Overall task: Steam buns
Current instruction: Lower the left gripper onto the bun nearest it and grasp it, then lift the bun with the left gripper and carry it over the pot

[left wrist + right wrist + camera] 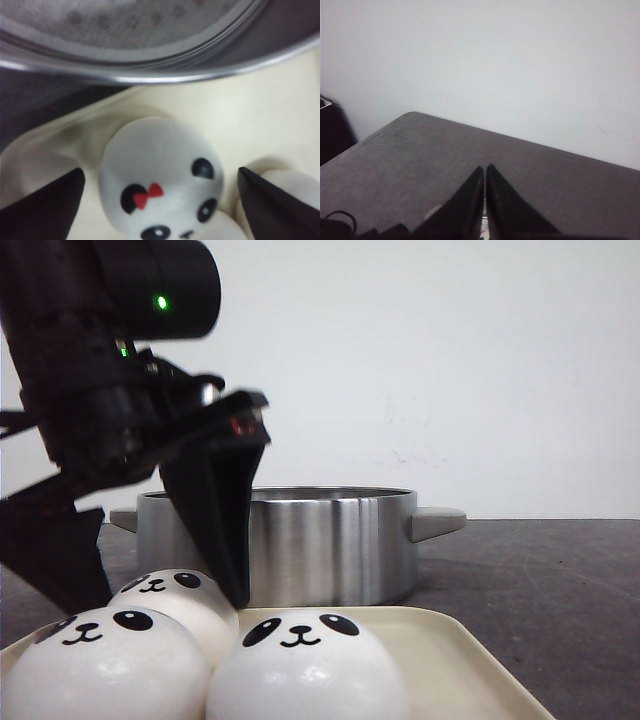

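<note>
Buns: glossy white domes, black panda faces.
Tray: cream, holding buns.
Pot: steel, at tray's 12 o'clock.
Left fingers: spread, straddling one bun.
Right fingers: pressed together, empty.

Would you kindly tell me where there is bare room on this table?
Bare dark tabletop lies right of the steel pot and cream tray. The tray's right end is bare. Its left is crowded: panda-faced white buns and the open left gripper.
</note>
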You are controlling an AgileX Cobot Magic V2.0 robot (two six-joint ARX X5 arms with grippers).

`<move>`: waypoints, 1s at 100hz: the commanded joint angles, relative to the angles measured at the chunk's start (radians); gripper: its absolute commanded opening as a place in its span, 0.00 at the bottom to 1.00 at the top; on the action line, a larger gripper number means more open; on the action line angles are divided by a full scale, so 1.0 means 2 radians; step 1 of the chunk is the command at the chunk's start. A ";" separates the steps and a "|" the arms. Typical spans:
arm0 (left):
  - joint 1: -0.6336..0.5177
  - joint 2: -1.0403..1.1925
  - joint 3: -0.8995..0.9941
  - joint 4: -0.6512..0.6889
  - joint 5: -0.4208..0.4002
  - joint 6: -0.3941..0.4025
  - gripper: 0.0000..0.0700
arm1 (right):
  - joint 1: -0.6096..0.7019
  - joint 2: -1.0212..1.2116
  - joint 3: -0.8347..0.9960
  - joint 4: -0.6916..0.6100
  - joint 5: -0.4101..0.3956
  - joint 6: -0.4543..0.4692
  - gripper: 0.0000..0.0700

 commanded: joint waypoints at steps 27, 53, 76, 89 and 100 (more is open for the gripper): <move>-0.004 0.022 0.008 0.000 -0.012 -0.003 0.00 | 0.006 0.005 0.008 -0.004 0.003 0.001 0.00; -0.010 -0.033 0.018 -0.022 0.007 0.010 0.01 | 0.006 0.011 0.008 -0.006 0.004 0.000 0.00; -0.028 -0.160 0.067 -0.036 0.005 0.010 0.01 | 0.006 0.014 0.008 -0.004 0.004 -0.003 0.00; -0.023 -0.177 0.114 -0.037 -0.059 0.027 0.01 | 0.006 0.014 0.008 0.001 0.004 -0.003 0.00; 0.000 -0.157 0.158 -0.039 -0.080 0.065 0.01 | 0.006 0.014 0.008 0.002 0.004 -0.003 0.00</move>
